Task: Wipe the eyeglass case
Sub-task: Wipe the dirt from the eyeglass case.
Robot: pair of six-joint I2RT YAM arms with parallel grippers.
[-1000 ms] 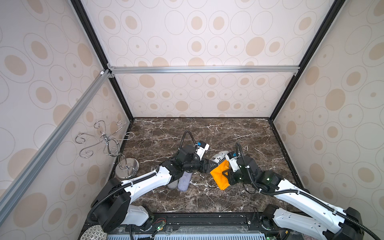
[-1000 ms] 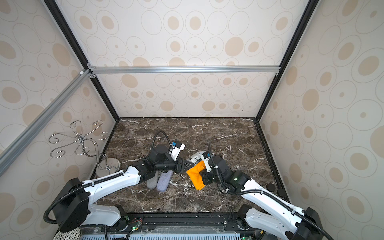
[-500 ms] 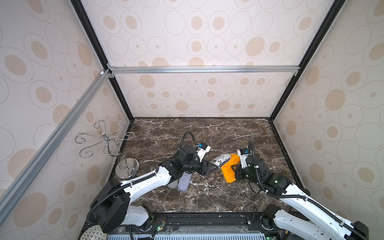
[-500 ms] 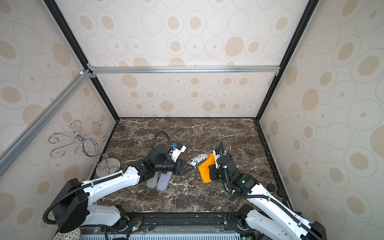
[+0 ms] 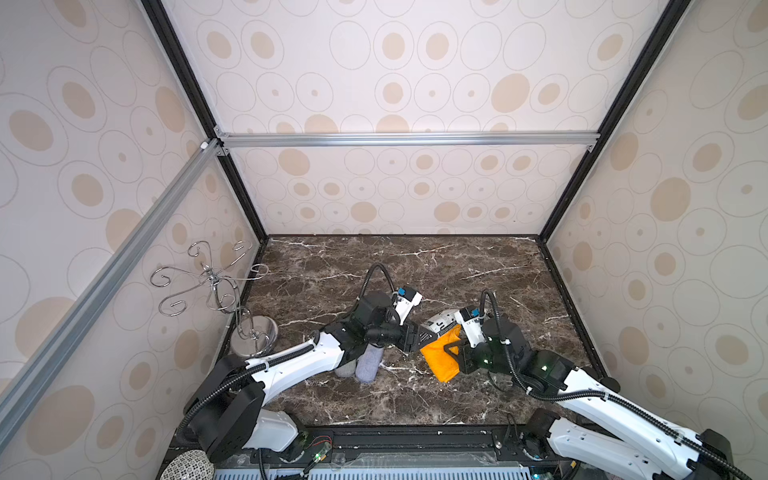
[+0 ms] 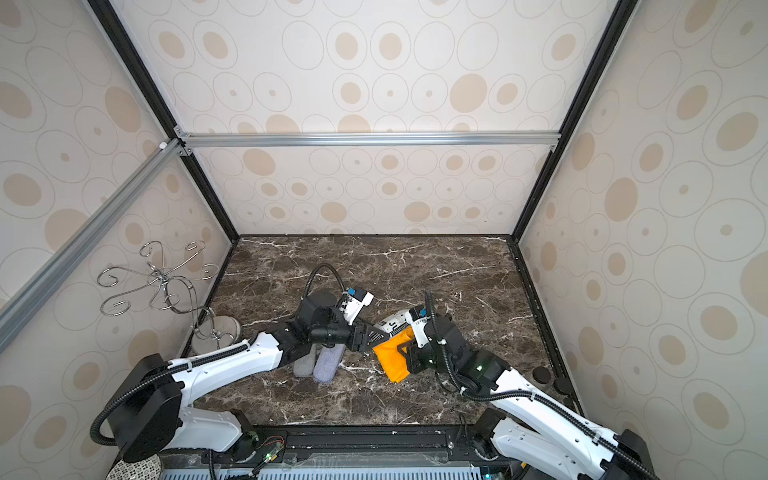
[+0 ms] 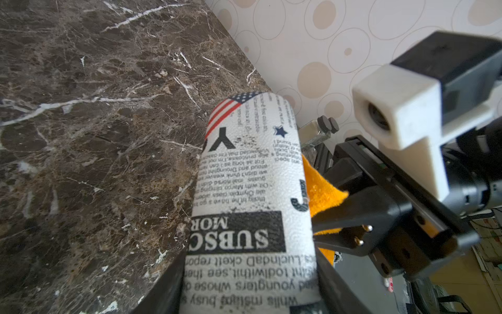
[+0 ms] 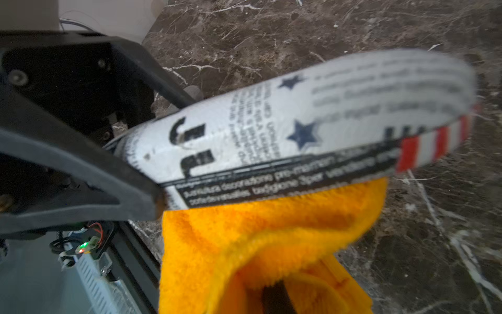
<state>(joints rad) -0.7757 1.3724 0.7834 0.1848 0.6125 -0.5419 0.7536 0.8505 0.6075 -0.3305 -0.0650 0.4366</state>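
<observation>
Cloth [image 5: 440, 365] slides back along the eyeglass case [image 5: 439, 322], lower middle; right tool [image 5: 452, 353] pinches cloth, left tool [image 5: 420, 336] grips case, so wiping continues.

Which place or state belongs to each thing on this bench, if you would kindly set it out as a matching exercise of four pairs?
Things:
1. eyeglass case
2. orange cloth
3. wire hook stand
4. grey pouches

Places or states:
A. gripped by the right hand
B. standing upright by a side wall
C. lying on the marble table under the left arm
D. clamped at one end in the left hand

Pairs: 1-D, 2-A, 3-B, 4-C.
</observation>
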